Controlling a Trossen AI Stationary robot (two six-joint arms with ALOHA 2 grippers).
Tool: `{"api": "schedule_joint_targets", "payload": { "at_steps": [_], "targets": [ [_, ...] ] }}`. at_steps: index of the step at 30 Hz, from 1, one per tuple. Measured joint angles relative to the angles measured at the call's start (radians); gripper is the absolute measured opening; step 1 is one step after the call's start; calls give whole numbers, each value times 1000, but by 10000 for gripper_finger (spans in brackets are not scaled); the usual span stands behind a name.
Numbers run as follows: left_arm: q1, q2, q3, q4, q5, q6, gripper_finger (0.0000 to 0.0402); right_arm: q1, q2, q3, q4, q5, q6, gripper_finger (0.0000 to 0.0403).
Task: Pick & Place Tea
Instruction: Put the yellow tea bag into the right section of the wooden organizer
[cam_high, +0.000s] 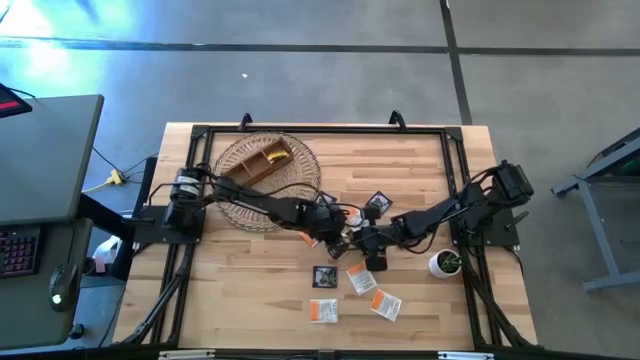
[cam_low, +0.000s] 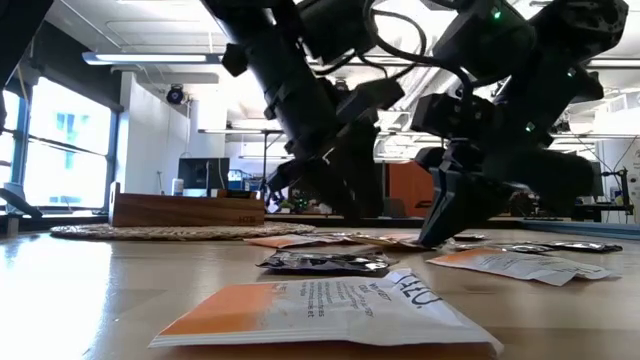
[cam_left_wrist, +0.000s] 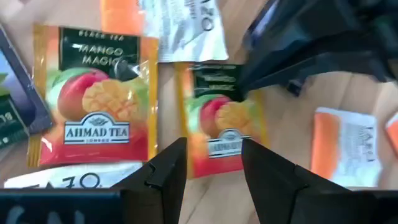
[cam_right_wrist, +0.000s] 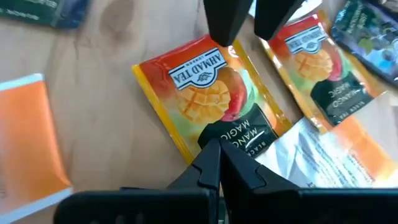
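Note:
Two orange-and-red mango tea sachets lie flat side by side on the wooden table, one (cam_left_wrist: 93, 106) to the side and one (cam_left_wrist: 224, 124) between both grippers. My left gripper (cam_left_wrist: 214, 168) is open, its fingers standing over that sachet's red end. My right gripper (cam_right_wrist: 217, 158) is shut at the same sachet's (cam_right_wrist: 211, 93) dark-printed end, facing the left gripper (cam_right_wrist: 249, 15). Both grippers meet at mid-table (cam_high: 345, 235). Other sachets, white-and-orange (cam_high: 360, 278) and dark (cam_high: 323, 277), lie flat nearer the table's near edge. My right gripper's shut fingertips (cam_right_wrist: 214, 152) are on the mango sachet's dark-printed end (cam_right_wrist: 233, 134), coming in slanting from the table's right. The sachet lies flat on the table. Whether an edge sits between the fingers I cannot tell. My left gripper: I cannot tell whether its fingers (cam_left_wrist: 168, 171) touch the sachet.
A brown wooden divided box (cam_high: 262, 163) sits on a round wicker mat (cam_high: 245, 205) toward the far left. A small white plant pot (cam_high: 445, 263) stands near the right arm's base. More sachets (cam_high: 385, 305) lie toward the near edge, and a dark one (cam_high: 378, 203) lies farther back.

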Motion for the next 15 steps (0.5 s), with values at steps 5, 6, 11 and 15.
{"api": "schedule_joint_targets", "payload": {
  "at_steps": [5, 6, 11, 15],
  "targets": [
    [-19, 23, -2, -29, 15, -4, 152, -23, 0, 0, 3, 4, -54, 4],
    [-23, 25, -1, -14, 15, -4, 152, -28, 0, 0, 3, -3, -65, 4],
    [-41, 45, 2, 8, 40, -4, 152, -49, 0, -1, 7, -6, -108, 2],
    [-47, 47, 1, 46, 38, -4, 152, -60, 0, -2, 24, -29, -132, 5]
  ]
}}
